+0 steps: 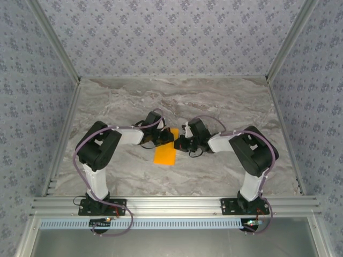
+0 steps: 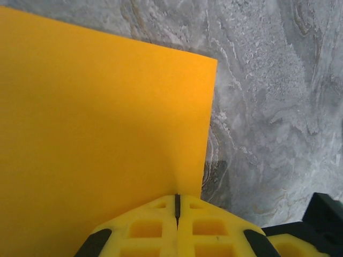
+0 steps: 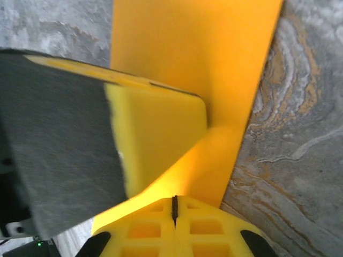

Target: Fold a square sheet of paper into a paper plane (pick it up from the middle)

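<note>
The square sheet of paper [image 1: 165, 155] is bright orange and sits mid-table between the two arms, looking like a narrow rectangle from above with its far end lifted. My left gripper [image 1: 164, 138] is shut on the paper about midway along it, its yellow fingertips [image 2: 161, 225] pressed together. My right gripper [image 1: 180, 143] comes from the opposite side, also shut on the paper [image 3: 193, 59], which bends up into its fingertips [image 3: 193, 227]. The left gripper's finger [image 3: 155, 134], yellow with a grey pad, lies close on the left in the right wrist view.
The marble-patterned table [image 1: 225, 101] stretches bare behind and to both sides of the paper. Patterned walls [image 1: 171, 32] close in the back and sides. An aluminium rail [image 1: 177, 203] carries both arm bases along the near edge.
</note>
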{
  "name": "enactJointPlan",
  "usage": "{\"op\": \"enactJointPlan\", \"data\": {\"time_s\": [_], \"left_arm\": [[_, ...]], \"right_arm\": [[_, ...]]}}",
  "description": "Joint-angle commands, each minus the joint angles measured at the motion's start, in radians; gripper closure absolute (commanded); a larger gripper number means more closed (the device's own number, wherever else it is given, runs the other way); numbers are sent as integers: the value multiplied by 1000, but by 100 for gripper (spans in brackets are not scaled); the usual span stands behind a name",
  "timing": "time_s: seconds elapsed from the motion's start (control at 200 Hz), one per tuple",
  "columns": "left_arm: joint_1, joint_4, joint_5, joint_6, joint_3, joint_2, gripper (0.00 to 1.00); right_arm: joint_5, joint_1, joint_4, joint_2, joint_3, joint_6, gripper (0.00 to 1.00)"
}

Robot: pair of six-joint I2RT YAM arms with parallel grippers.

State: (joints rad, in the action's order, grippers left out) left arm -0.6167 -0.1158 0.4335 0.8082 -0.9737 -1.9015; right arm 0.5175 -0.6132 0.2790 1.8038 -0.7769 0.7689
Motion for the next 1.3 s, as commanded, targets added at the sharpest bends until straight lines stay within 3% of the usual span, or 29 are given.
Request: {"op": "enactJointPlan", "data": {"time_s": [0.0, 0.26, 0.779, 1.244, 1.294], "left_arm": [[6, 30, -9, -25, -25, -12, 100], [8, 59, -45, -35, -10, -27, 100], [15, 68, -75, -29, 6, -45, 100], [18, 129, -39, -54, -62, 49, 100], [23, 147, -44, -56, -72, 82, 96]], "right_arm": [[-12, -21, 19, 25, -22, 19, 100], [-20, -74, -23, 24, 6, 26, 100], [-105, -289, -126, -48, 111, 72, 100], [-173, -272, -185, -233, 118, 54, 100], [-196, -264, -198, -254, 112, 53, 100]]}}
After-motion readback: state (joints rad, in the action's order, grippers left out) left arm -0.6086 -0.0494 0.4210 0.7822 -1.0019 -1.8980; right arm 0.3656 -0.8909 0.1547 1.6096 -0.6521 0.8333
